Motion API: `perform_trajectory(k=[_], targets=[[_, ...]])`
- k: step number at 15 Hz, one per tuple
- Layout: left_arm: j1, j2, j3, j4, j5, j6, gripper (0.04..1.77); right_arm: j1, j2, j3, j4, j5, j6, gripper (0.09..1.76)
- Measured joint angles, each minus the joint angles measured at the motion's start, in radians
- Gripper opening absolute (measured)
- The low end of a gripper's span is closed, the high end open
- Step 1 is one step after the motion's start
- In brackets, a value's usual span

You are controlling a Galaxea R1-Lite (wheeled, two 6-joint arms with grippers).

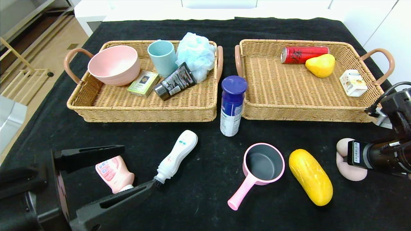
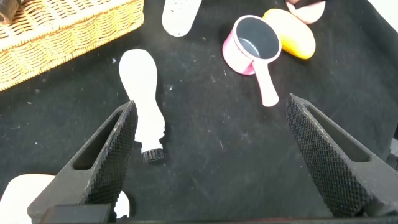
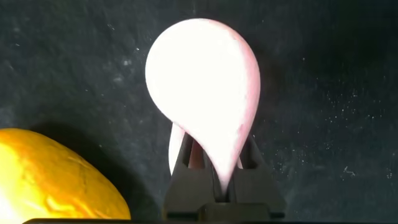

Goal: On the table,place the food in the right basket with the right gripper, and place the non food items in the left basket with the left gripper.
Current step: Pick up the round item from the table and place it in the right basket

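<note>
Now our right claw (image 3: 214,163) pinches the egg-shaped lump (image 3: 205,93) low on the bench (image 1: 205,179), just beside the yellow fruit (image 1: 310,177). Our left claw (image 2: 211,155) is spread wide above the brush bottle (image 2: 140,93), near the pink bottle (image 1: 114,173).

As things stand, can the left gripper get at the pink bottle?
Probably yes. The left gripper is open, its fingers well above the table, near the pink bottle. Only the brush bottle lies close by.
</note>
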Motion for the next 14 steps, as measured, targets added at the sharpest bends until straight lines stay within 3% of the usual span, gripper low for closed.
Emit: perform_trajectory(k=[8, 14], targets=[[0.000, 0.002, 0.001, 0.000, 0.001, -0.001, 1.72, 0.020, -0.061, 0.006, 0.011, 0.004, -0.008, 0.16], [0.000, 0.005, 0.003, 0.000, 0.001, -0.001, 1.72, 0.061, -0.188, -0.023, 0.020, -0.005, -0.094, 0.16]])
